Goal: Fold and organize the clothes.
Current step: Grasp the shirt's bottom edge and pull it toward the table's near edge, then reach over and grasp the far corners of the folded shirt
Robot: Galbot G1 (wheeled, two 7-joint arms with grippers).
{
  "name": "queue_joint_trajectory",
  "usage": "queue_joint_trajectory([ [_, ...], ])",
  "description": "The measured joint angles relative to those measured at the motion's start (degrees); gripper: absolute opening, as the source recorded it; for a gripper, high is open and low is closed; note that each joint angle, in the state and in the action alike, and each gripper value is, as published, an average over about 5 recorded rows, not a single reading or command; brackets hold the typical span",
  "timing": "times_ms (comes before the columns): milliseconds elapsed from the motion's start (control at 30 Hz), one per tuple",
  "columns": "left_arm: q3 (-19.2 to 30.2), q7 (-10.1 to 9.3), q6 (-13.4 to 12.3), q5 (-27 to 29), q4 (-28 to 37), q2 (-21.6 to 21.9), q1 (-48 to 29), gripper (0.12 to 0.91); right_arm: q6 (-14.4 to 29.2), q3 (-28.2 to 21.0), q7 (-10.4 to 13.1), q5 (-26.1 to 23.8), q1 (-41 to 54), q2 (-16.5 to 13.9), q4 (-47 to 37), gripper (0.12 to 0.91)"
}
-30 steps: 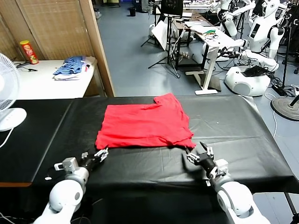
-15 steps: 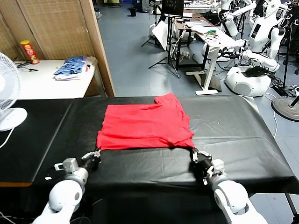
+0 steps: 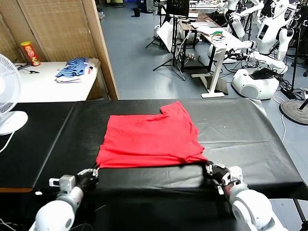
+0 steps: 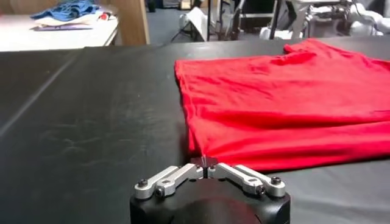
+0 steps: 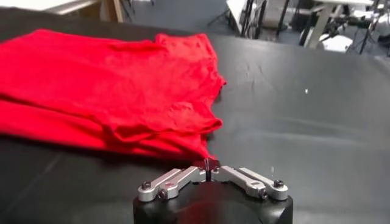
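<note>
T-shirt (image 3: 149,141) lay folded and flat on the black table (image 3: 240,125), near its front edge; the left gripper (image 4: 206,163) was pinched shut on its near left corner; the right gripper (image 5: 208,166) was clamped on its near right corner; a fan (image 3: 7,96) stood far left.

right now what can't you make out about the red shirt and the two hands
- Red T-shirt: any front print is out of sight in every view; only plain red cloth shows.
- How many layers it is folded into: the head view shows overlapping edges, not a count.
- Left hand and right hand: both are shut on the T-shirt's near corners, but the wrist views don't show how much cloth is pinched.
- Blue-and-white cloth pile: too small in the head view to tell what garments it holds.
</note>
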Motion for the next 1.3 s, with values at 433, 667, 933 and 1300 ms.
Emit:
queue_joint_trajectory([
  [433,-1.82,-3.7,2.7,-0.61,-4.9,-1.46,6.14,0.319,-1.76,2.83,-1.01,-0.62,-7.17,-0.5,7.25,0.535],
  [667,-4.45,-6.46,7.41,-4.79,-10.22,-0.64,6.82,0.704,-0.74,7.62,-2.82,3.62,-4.8,-2.29,8.14,0.79],
  [933,-5.65,-7.7,9.3,-15.18,-6.22,3.03,-6.47,0.797,8.22,3.3,-3.15,4.79,15.51,-2.34,-7.03,0.798],
  [1300,5.07,-7.5,10.21,-19.6,14.59,4.52,-34.26,0.798,9.96,-12.62,0.06,4.96,41.8,0.65,-30.01,0.798],
])
